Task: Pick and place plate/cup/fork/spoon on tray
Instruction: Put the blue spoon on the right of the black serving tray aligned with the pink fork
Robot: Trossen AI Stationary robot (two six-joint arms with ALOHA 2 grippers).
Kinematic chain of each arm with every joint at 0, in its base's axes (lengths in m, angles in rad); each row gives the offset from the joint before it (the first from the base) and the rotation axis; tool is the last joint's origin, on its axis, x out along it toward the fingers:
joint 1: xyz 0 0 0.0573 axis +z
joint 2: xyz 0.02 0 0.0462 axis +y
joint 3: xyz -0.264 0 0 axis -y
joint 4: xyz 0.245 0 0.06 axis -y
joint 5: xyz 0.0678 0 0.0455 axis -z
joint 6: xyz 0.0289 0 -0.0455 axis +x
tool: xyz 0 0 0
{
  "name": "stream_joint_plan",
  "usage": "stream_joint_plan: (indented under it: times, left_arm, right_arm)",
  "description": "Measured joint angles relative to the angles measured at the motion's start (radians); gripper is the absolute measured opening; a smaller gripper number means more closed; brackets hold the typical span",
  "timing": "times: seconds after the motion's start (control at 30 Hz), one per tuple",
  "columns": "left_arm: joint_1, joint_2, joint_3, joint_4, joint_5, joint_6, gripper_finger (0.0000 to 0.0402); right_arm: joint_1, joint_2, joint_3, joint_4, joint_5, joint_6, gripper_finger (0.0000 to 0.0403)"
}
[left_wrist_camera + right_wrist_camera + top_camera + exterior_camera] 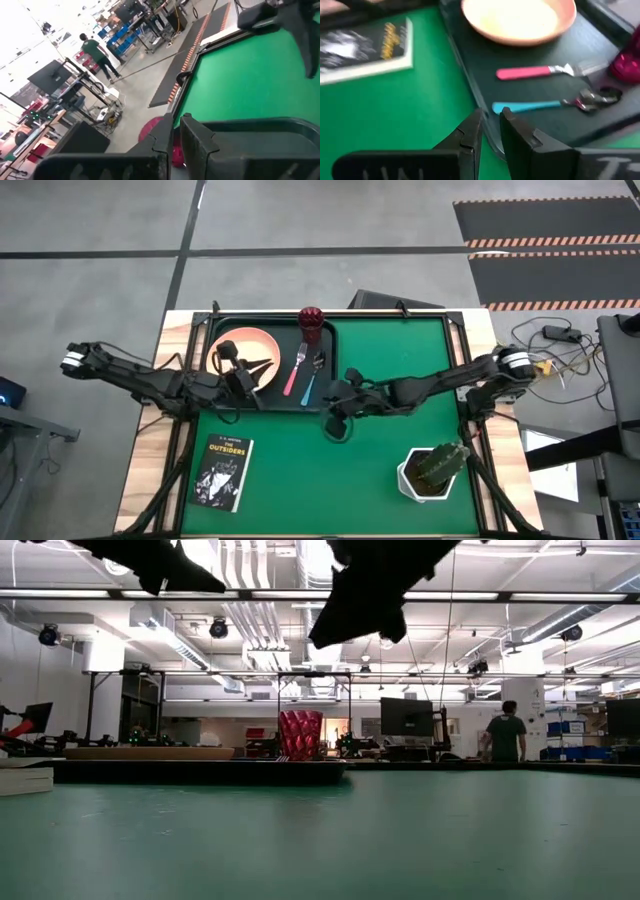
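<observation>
Lying at the far left of the tabletop [380, 470], the tray [225, 330] is the landmark for everything else. The plate [258, 345] sits in the tray's left half, the cup [310, 322] stands at its far right corner, and the fork [296, 370] and spoon [311, 383] lie side by side in its right half, the spoon nearer the right rim, handles toward the near rim. All four are inside the tray.

The left gripper [252, 370] hovers over the plate's near edge inside the tray; its jaws stand narrow, almost together, with nothing between them. The right gripper [330, 392] hangs at the tray's near right corner, just beside the spoon handle, jaws likewise narrow and empty.

A book [222, 472] lies on the mat in front of the tray, well apart from it. A potted cactus [433, 470] stands far from the tray, toward the near right.

A person [505, 733] stands in the room beyond the tray.
</observation>
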Motion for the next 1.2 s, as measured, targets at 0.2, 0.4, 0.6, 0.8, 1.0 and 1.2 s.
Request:
stream_joint_plan:
  times: [0.2, 0.4, 0.6, 0.8, 1.0, 1.2]
  left_arm:
    - [0.000, -0.052, -0.033, -0.014, 0.000, 0.005, 0.0016]
    - [0.000, -0.090, -0.044, -0.012, 0.000, 0.006, 0.0016]
    - [0.000, -0.108, -0.046, -0.037, 0.000, 0.003, 0.0015]
    - [0.000, -0.104, -0.050, -0.057, 0.001, -0.002, 0.0015]
    - [0.000, -0.114, -0.073, -0.062, 0.001, -0.003, 0.0015]
    - [0.000, -0.144, -0.095, -0.065, 0.001, -0.003, 0.0015]
  right_arm:
    - [-0.053, 0.121, 0.228, -0.333, -0.006, 0.079, 0.0056]
    - [-0.106, 0.215, 0.390, -0.471, -0.080, 0.084, 0.0056]
    - [-0.151, 0.295, 0.462, -0.470, -0.183, 0.034, 0.0056]
    - [-0.190, 0.353, 0.489, -0.472, -0.220, 0.020, 0.0056]
    - [-0.210, 0.392, 0.482, -0.476, -0.220, 0.015, 0.0056]
    - [-0.215, 0.396, 0.467, -0.470, -0.213, 0.015, 0.0056]
